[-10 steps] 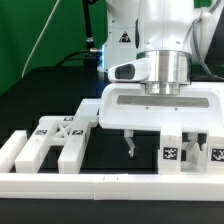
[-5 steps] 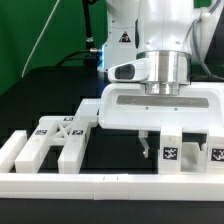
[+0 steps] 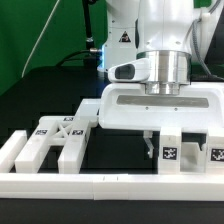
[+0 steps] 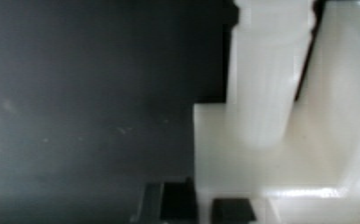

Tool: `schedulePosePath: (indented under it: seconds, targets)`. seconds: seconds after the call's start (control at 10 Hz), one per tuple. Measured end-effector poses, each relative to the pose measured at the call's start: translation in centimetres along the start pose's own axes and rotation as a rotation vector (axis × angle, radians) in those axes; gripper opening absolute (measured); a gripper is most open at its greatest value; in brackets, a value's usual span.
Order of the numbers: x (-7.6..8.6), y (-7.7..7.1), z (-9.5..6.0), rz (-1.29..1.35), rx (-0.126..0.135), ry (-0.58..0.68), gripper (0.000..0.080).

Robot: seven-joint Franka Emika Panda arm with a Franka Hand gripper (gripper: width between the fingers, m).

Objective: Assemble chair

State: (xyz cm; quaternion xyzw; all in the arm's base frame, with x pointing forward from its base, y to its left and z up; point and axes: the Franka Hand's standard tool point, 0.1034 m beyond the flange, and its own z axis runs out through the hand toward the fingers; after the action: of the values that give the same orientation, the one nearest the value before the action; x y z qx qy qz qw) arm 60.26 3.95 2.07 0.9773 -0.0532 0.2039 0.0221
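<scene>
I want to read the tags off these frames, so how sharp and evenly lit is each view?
Exterior view: fairly sharp, the tags on the chair pieces show as crisp patterns, and the bright white plastic stands out against the black table. Wrist view: soft and out of focus, the white chair piece is washed out with smeared edges, and no tag is readable.

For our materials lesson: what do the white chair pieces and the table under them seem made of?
Chair pieces: likely plastic, matte white; uniform colour, blocky edges, no grain and only a slight shine. Table: black and dull, no glare; material unclear, perhaps cloth or coated board.
</scene>
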Motion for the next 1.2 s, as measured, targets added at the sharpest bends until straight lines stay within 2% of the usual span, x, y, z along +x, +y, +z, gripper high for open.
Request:
schedulePosePath:
  seconds: [0.4,0.5,0.6,0.7,0.9,1.0,1.1,1.2]
  targets:
    - [0.0,0.0,0.0,-0.001,0.0,0.0,0.0032]
    - [0.0,0.4,-0.1,-0.026,-0.002,-0.003,0.0032]
    - [0.2,2.2,-1.0,-0.062,-0.009,-0.008,0.0032]
    - [-0.3,4.0,-1.9,-0.064,-0.012,-0.028,0.0032]
    - [-1.0,7.1,-3.5,-0.077,0.009,-0.117,0.0032]
    - [-1.3,7.4,-4.8,-0.059,0.055,-0.251,0.0032]
    - [-1.3,6.7,-5.6,-0.017,0.053,-0.379,0.0032]
    - [0.2,6.1,-5.9,-0.032,0.041,-0.396,0.0032]
